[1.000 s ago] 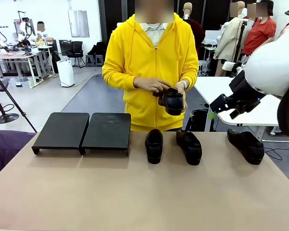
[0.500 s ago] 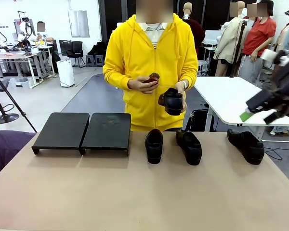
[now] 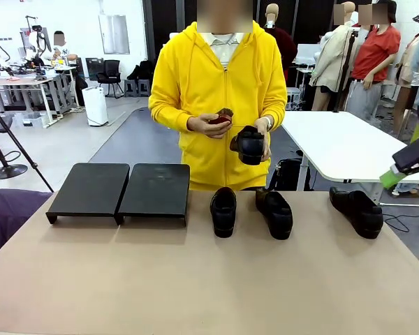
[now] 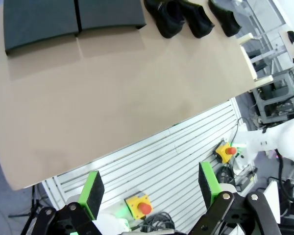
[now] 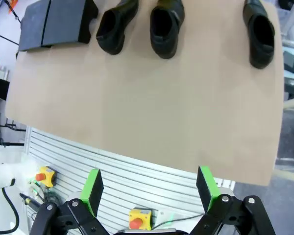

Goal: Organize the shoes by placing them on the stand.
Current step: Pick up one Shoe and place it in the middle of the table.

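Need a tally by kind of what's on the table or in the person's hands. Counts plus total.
shoes: 4 (three on the table, one held by the person)
stand panels: 2
small reddish-brown item, unidentifiable, also held by the person: 1
Total: 7

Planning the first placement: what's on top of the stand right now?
Both panels of the stand are bare. Three shoes sit on the table beside it; the space under the panels is hidden.
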`<state>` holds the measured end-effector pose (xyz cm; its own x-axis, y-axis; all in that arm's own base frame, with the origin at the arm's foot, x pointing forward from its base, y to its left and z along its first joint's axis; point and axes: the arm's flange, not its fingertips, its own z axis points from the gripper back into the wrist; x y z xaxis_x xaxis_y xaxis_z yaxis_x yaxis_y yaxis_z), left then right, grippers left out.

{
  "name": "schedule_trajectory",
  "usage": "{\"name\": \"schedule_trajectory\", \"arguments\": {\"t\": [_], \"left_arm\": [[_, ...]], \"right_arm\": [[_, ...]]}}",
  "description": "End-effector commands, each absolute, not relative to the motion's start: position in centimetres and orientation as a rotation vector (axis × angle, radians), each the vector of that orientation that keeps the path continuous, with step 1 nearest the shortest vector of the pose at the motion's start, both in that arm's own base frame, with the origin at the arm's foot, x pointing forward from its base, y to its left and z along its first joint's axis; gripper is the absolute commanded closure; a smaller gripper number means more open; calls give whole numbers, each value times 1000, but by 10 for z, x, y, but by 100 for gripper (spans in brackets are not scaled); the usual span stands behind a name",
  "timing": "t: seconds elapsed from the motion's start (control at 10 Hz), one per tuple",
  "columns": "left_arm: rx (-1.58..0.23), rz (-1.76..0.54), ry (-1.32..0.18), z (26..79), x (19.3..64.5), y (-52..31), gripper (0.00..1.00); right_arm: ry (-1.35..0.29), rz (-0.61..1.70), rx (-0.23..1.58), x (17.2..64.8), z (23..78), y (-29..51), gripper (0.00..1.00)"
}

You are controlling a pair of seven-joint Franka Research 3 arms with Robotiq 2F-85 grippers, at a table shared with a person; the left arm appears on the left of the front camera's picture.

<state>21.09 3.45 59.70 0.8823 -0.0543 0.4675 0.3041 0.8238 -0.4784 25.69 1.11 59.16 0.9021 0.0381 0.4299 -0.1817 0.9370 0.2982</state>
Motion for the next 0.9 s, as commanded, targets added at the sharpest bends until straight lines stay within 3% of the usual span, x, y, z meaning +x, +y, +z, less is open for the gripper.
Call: {"name": "schedule_trajectory", "arguments": {"t": [0.0, 0.2, 0.4, 0.6, 0.8], "left_arm": [[-582, -210, -467, 596, 211, 34, 0], [-582, -210, -467, 596, 211, 34, 0], [-582, -210, -467, 596, 211, 34, 0], [-582, -210, -467, 596, 211, 34, 0], [-582, -210, -467, 596, 211, 34, 0]], "right_arm": [[-404, 167, 349, 296, 580, 36, 0], [-373, 248, 367, 342, 566, 62, 0], [-378, 237, 381, 342, 579, 48, 0], [-358, 205, 379, 294, 610, 14, 0], [-246, 150, 362, 210, 660, -30, 0]]}}
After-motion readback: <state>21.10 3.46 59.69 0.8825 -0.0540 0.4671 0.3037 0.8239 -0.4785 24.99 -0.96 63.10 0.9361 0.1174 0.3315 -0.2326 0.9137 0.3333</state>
